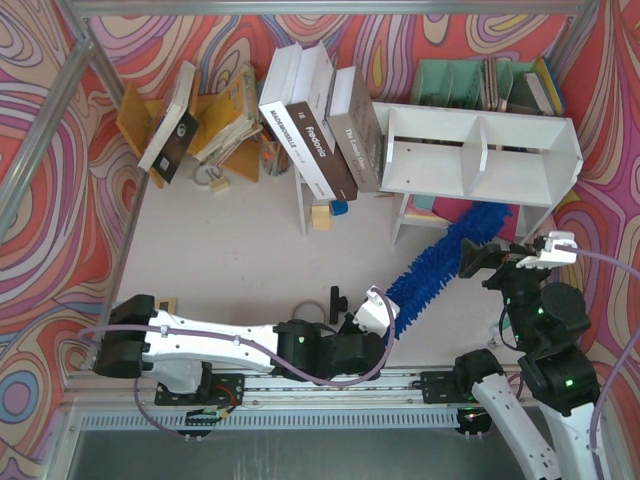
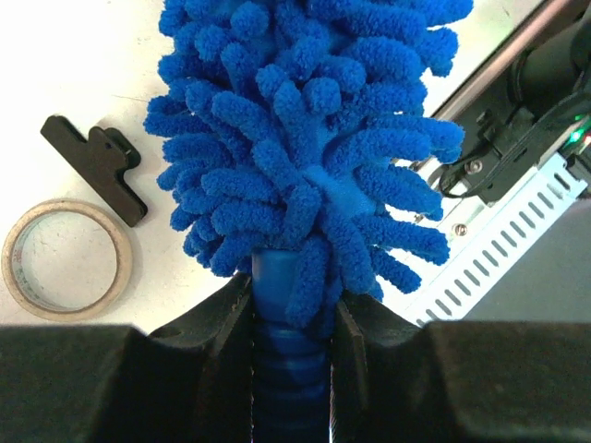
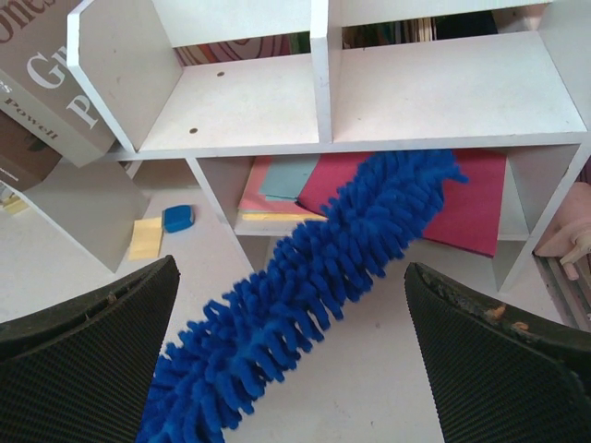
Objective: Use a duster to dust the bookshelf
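The duster is a long, bright blue, fluffy thing running slantwise from front centre up towards the bookshelf. Its far tip reaches under the right half of that white, two-compartment unit. My left gripper is shut on the ribbed blue handle, and the left wrist view shows the duster rising from between the left gripper's fingers. My right gripper hangs open in front of the shelf. In the right wrist view the duster passes below the right gripper's wide jaws, with the bookshelf beyond.
Thick books lean against the shelf's left end. A yellow-orange rack stands back left and a teal organiser behind the shelf. Coloured papers lie under the shelf. A tape roll and a black clip lie near the left gripper.
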Available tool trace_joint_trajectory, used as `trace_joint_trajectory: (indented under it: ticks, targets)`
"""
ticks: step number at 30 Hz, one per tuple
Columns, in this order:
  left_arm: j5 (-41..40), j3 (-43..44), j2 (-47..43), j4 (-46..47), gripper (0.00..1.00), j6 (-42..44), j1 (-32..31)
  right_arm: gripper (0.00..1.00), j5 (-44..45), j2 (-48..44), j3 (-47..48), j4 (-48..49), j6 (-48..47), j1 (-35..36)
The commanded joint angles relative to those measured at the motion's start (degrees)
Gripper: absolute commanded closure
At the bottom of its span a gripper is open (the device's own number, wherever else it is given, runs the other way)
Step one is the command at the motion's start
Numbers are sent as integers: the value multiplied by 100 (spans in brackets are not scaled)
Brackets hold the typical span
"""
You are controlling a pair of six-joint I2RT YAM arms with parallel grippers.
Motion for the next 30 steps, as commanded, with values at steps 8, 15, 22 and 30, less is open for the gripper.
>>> trace_joint_trajectory:
  ticks: [8, 15, 22, 30]
  targets:
    - [457, -216, -25, -131, 100, 381, -10, 1, 39, 179, 481, -78, 231, 40]
    - [943, -296, 343, 87, 100, 526, 366, 1, 186, 365, 662, -187, 416, 40]
    - [1112, -97, 921, 333, 100, 865, 721, 1, 365, 500, 711, -315, 653, 41]
    - [970, 174, 1445, 689, 100, 1061, 814, 1, 409, 477, 661, -347, 635, 40]
